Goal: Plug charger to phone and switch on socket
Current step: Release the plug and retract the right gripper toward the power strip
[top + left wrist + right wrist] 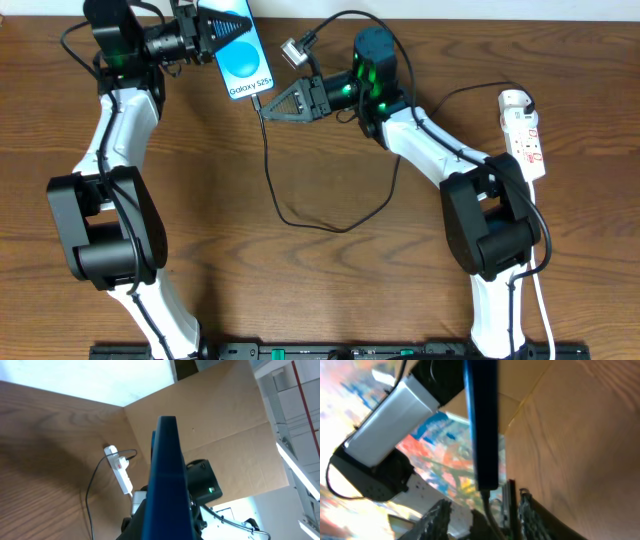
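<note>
My left gripper (222,35) is shut on the phone (243,55) and holds it off the table at the back, blue screen up. The left wrist view shows the phone (167,485) edge-on between the jaws. The charger (268,160), a thin black cable, runs from the phone's lower end down into a loop on the table. In the right wrist view its plug (485,492) sits in the bottom edge of the phone (481,425). My right gripper (485,517) is open, its fingers either side of the cable without pinching it. The socket (524,135) lies far right.
A small grey block (293,50) on a black lead sits just right of the phone. The socket (120,470) also shows in the left wrist view, with a thin black lead curving from it across the wood. A brown cardboard wall (225,425) stands at the table's right side.
</note>
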Controlling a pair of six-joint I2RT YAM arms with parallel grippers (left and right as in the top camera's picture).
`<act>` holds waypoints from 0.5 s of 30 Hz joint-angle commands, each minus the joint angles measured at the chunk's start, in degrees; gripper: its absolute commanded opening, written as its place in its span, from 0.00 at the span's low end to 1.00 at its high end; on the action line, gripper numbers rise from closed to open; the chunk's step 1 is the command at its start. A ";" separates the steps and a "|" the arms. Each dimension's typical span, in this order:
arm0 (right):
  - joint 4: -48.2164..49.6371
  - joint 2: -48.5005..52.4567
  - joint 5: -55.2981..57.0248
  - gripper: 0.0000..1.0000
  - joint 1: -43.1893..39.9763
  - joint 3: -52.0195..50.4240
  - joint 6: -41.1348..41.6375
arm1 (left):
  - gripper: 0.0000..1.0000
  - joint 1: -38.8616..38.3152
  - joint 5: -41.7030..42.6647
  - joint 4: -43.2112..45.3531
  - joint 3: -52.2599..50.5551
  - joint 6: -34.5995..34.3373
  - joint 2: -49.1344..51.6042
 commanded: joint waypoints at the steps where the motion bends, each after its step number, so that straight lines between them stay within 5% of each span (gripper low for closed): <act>1: -6.84 -1.51 -0.98 0.53 -2.67 0.42 -10.32 | 0.07 -0.09 0.70 0.46 -0.48 1.70 1.25; 8: -26.80 -1.51 8.46 0.61 -8.44 0.42 -25.94 | 0.07 -0.09 -4.15 -2.03 -3.26 1.97 2.05; 15: -34.38 -1.53 16.59 0.63 -8.90 0.44 -35.26 | 0.08 -0.20 -11.91 -31.39 -3.58 21.33 2.05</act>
